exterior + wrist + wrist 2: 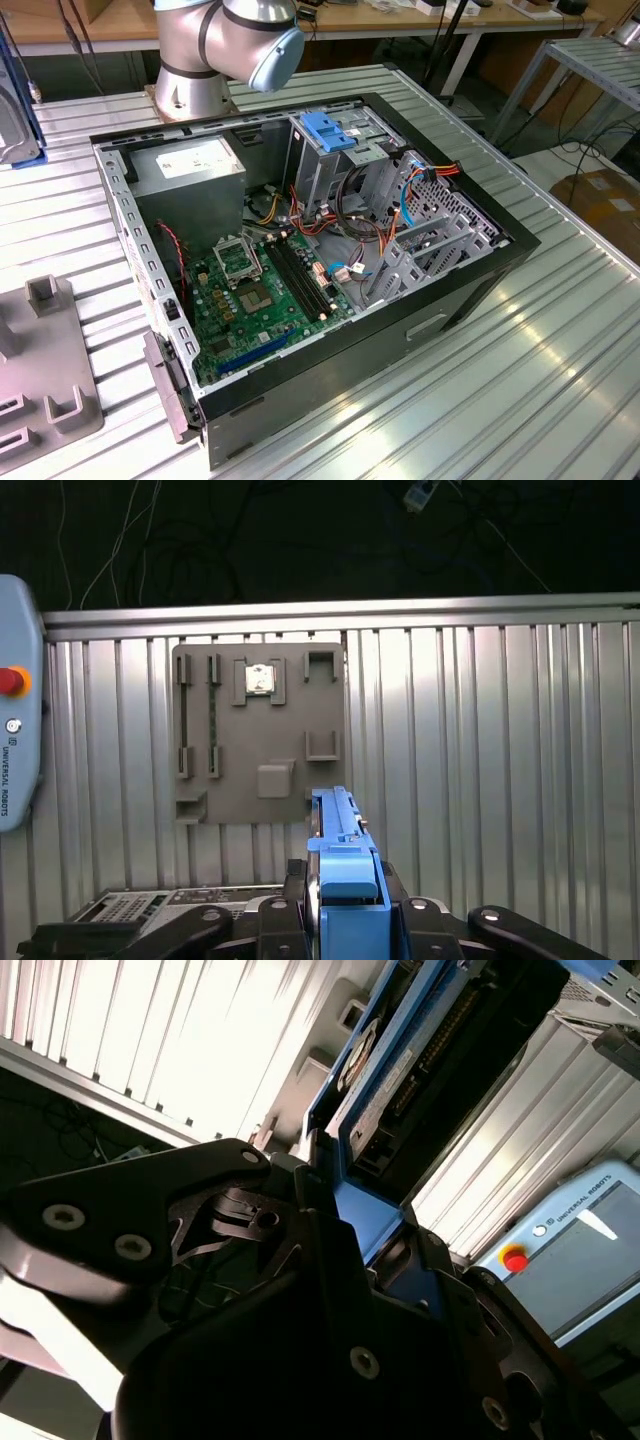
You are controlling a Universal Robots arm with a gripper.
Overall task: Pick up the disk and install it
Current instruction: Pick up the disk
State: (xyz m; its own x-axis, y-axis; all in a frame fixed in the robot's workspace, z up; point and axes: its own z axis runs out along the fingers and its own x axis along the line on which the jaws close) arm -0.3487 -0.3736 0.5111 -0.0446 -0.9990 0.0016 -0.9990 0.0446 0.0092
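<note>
The gripper [345,895], jaws closed on the blue-railed edge of the disk [335,820], holds it on edge above the ribbed table [480,760] near a grey fixture plate [232,770]; so narrow a grip risks it tilting or slipping loose.

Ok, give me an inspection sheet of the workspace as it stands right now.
Surface: ribbed metal table, carrying an open computer case.
Job's things: disk in its blue carrier, gripped, not in the case.
Clutter: grey fixture plate; teach pendant.
Grippers: gripper, jaws shut on the disk.
Cables: coloured wiring inside the case.
Surroundings: cardboard box; workbench.
</note>
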